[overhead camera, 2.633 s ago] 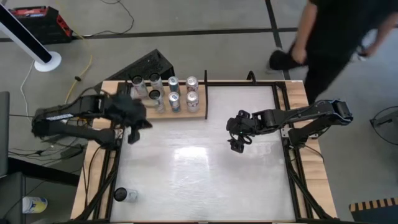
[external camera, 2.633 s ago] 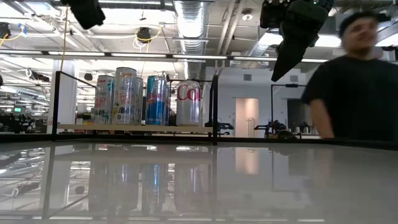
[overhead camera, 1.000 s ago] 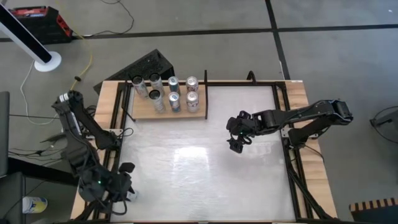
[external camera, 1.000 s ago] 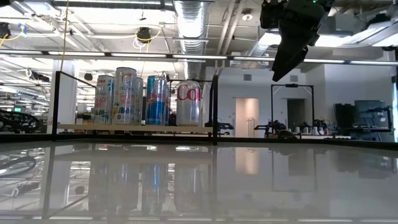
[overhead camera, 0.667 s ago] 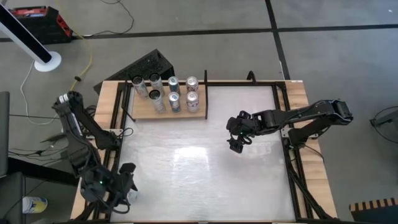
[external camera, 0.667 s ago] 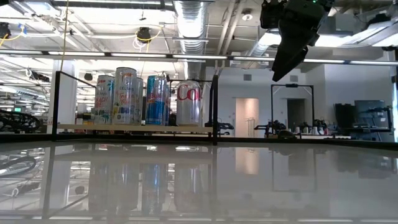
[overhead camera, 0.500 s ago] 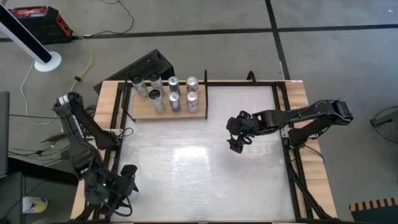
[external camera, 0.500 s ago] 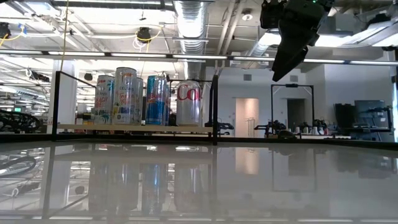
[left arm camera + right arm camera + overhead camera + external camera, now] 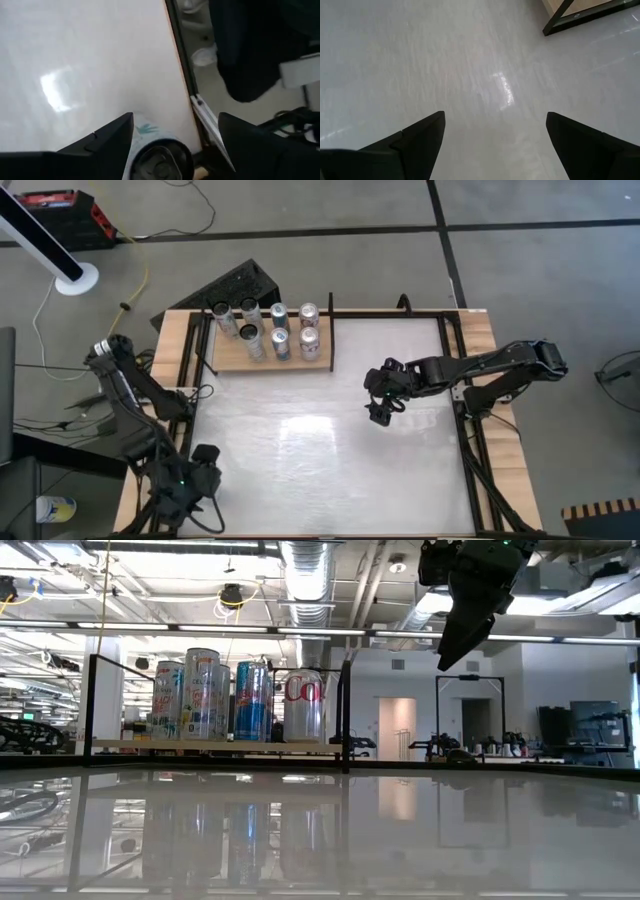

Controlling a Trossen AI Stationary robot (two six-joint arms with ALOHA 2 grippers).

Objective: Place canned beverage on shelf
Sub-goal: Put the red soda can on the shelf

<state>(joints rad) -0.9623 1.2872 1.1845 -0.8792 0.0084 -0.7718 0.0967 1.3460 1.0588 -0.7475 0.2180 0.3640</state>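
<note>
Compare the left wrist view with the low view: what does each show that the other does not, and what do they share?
Only the left wrist view shows the left gripper, its fingers open around a can at the table's edge. Only the low view shows the shelf holding its row of cans, with the right gripper hanging above the table. Both show the glossy white table.

Between the left gripper's (image 9: 172,145) two dark spread fingers (image 9: 107,137) stands a pale printed can with a black top (image 9: 159,159), near the glossy white table's (image 9: 85,65) black-railed edge.
</note>
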